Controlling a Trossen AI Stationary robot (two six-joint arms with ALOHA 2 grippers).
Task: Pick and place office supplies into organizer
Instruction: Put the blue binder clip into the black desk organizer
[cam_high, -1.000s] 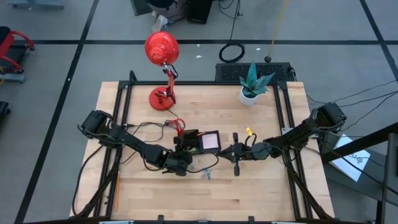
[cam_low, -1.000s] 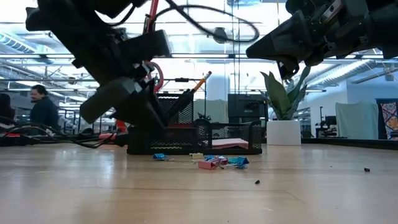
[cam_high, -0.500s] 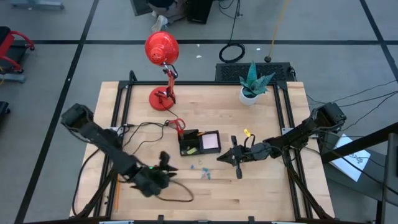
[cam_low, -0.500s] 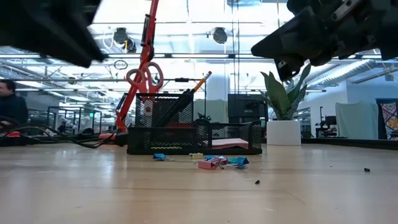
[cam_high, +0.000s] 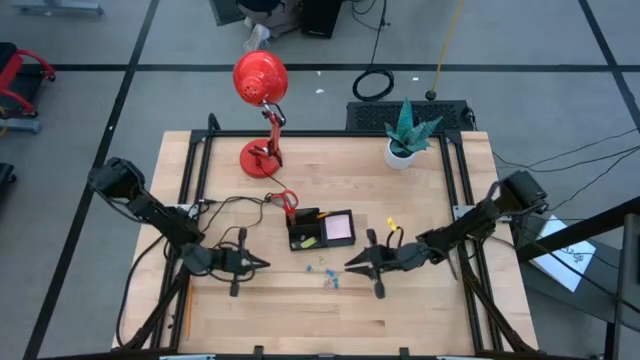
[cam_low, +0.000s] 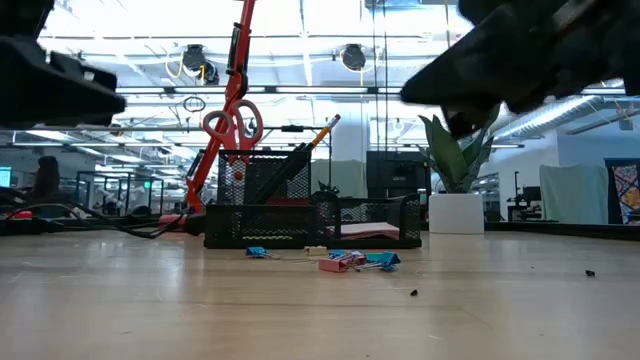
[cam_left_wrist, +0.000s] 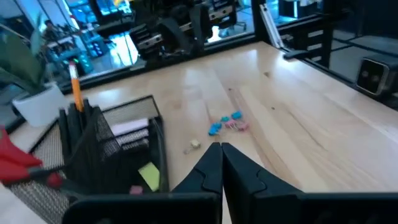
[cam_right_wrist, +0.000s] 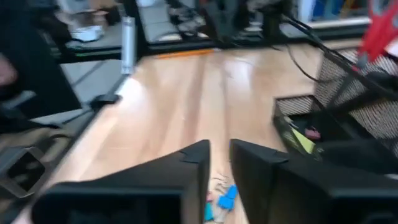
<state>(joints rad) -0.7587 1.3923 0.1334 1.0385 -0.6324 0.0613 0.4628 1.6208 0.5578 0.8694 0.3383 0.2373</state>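
Where clips (cam_high: 329, 277) lie, grippers flank (apart)

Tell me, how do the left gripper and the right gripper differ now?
The left gripper is shut, fingers together; the right gripper shows a narrow gap between its fingers. The left gripper sits left of the organizer; the right gripper sits to its right, closer to the blue clips. Both hold nothing.
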